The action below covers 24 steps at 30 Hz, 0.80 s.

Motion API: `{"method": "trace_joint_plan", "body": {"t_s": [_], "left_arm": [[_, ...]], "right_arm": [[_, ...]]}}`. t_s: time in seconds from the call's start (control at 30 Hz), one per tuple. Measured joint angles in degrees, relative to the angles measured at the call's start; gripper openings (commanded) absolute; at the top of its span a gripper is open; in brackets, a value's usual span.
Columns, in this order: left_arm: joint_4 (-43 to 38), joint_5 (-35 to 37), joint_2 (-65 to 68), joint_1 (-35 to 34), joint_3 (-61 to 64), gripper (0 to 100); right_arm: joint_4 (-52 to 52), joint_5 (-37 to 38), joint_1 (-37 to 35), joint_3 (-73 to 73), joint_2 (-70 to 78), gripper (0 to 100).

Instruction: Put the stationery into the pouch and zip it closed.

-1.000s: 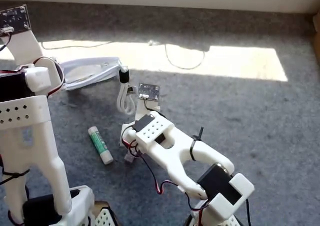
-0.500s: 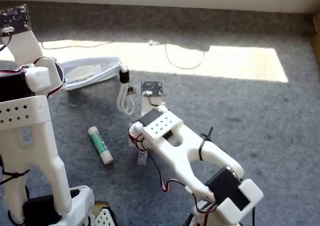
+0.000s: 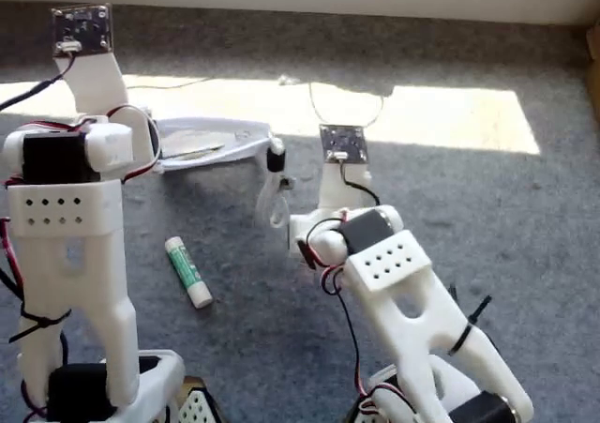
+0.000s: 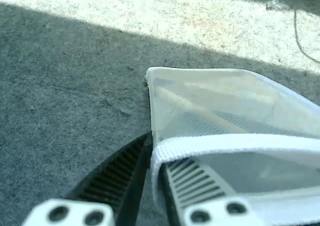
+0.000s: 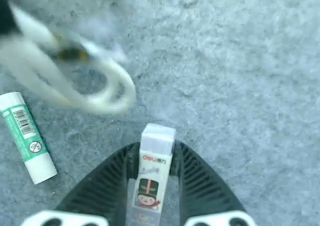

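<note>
Nearest, we log 1 green-and-white glue stick (image 3: 187, 271) lying on the grey carpet. Beyond it, the right claw (image 5: 155, 147) pinches a white rectangular eraser (image 5: 150, 186) beside a white cord loop (image 5: 105, 105). Farthest, the left claw (image 4: 154, 153) pinches the translucent white mesh pouch (image 4: 225, 105) at its edge.

One zip pouch (image 3: 202, 142), with one white cord loop (image 3: 275, 203) at its end. Two pieces of stationery: one green-labelled glue stick (image 3: 188, 271) and one sleeved eraser (image 5: 152, 178). Two white robot arms, each with one hand, so two in all: the left hand (image 4: 152, 151) and the right hand (image 5: 156, 148). One thin cable (image 3: 337, 113) lies on the carpet.
</note>
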Motion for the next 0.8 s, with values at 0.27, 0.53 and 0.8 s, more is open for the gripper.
{"method": "trace_joint_plan", "body": {"t_s": [0.27,0.53,0.8], "left_arm": [[1.5,0.1,0.2,4.9,-3.3,1],[1.5,0.1,0.3,5.1,-2.7,1],[1.4,0.1,0.2,5.1,-1.2,1]], "right_arm": [[0.5,2.1,1.7,2.6,-12.3,1.2],[0.5,6.4,1.8,2.6,-25.1,1.2],[-5.7,8.9,-1.7,2.6,-33.1,1.2]]}}
